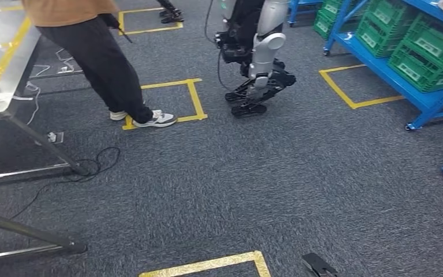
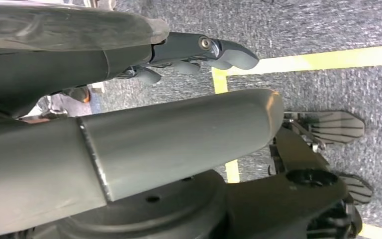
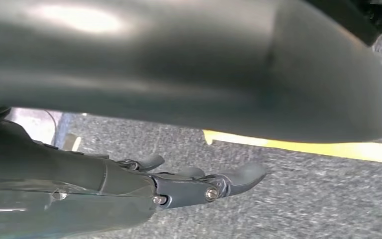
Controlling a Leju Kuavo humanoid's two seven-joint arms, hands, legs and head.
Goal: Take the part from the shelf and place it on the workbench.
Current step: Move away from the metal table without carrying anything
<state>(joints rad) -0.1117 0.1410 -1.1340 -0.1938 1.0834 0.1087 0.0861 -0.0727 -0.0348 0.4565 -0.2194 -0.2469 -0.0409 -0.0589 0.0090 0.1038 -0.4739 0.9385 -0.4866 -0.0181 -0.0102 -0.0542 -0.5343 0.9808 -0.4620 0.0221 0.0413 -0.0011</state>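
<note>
Grey carpet [image 1: 265, 190] with yellow tape squares [image 1: 173, 101] fills the frame; a blue shelf [image 1: 380, 63] of green crates [image 1: 427, 52], upper right, workbench [image 1: 0, 52] upper left. Left hand [image 2: 194, 52] and right hand [image 3: 199, 181] hang empty, fingers loosely extended.

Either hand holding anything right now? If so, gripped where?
Nothing is held. The left hand and right hand both hang over the carpet, fingers extended and apart, with no part between them.
</note>
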